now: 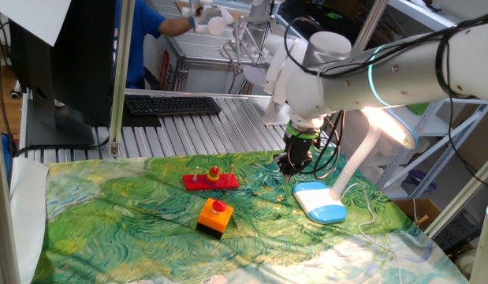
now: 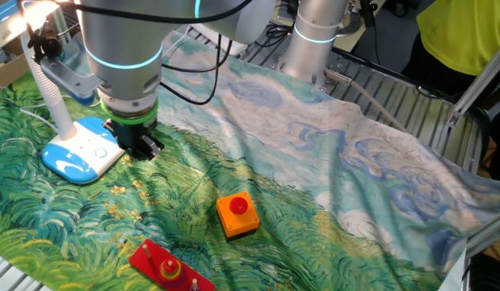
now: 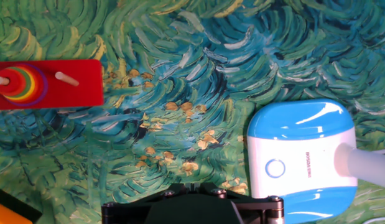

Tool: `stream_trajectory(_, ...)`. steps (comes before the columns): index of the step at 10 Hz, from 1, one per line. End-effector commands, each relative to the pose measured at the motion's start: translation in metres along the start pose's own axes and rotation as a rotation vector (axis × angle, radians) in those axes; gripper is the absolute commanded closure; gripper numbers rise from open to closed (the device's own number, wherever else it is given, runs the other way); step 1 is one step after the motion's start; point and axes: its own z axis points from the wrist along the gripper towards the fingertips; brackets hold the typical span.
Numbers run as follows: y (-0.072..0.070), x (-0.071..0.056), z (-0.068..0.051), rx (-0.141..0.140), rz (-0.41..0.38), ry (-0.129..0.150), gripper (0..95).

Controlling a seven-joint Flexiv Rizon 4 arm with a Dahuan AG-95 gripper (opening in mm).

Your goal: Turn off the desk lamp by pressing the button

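i read this as the approach step: the lamp is lit and nothing has pressed it yet. the jaws (image 2: 141, 147) hang low over the cloth just beside the white desk lamp with the flat base rimmed light blue (image 3: 304, 162), apart from it as far as i can judge. in the hand view the base lies ahead and to the right of the jaws, and the small flush round button ringed in pale blue (image 3: 275, 169) sits on the near white part of that base. no view shows the fingertips clearly, so i cannot tell how far the jaws are parted, and i see nothing held in them. next i would shift sideways until the tips stand over the ring, then come straight down with a light touch; the base looks light enough to skid if pushed off-centre. the worktop is covered by a green and blue swirl-painted cloth (image 1: 133, 213), rumpled in places. well off to the other side of the jaws lie a red peg board with stacked coloured rings (image 3: 43, 84) and an orange box with a red round knob (image 2: 237, 214). behind are a black keyboard (image 1: 171, 104) and a person in blue (image 1: 145, 31).
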Motion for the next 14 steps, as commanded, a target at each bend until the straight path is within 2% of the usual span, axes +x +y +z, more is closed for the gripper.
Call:
stream_trajectory(1,-0.001,0.0,0.0,0.008,0.014,0.031,95.0)
stream_trajectory(3,-0.001,0.0,0.0,0.05,-0.011,0.01,95.0)
stream_trajectory(4,-0.001,0.0,0.0,0.094,-0.027,-0.01,95.0)
stream_trajectory(5,-0.001,0.0,0.0,0.124,-0.035,-0.028,95.0)
stream_trajectory(6,-0.001,0.0,0.0,0.112,-0.03,-0.027,95.0)
stream_trajectory(8,-0.001,0.0,0.0,0.109,-0.003,-0.023,95.0)
stream_trajectory(9,-0.001,0.0,0.0,0.123,0.001,-0.025,95.0)
stream_trajectory(10,-0.001,0.0,0.0,0.181,0.013,-0.014,95.0)
stream_trajectory(11,-0.001,0.0,0.0,0.215,0.024,-0.013,95.0)
stream_trajectory(12,-0.002,-0.004,0.002,0.221,0.044,-0.011,95.0)
stream_trajectory(13,-0.005,-0.009,0.005,0.232,0.033,-0.01,95.0)
stream_trajectory(14,-0.007,-0.012,0.007,0.23,0.036,-0.012,76.0)
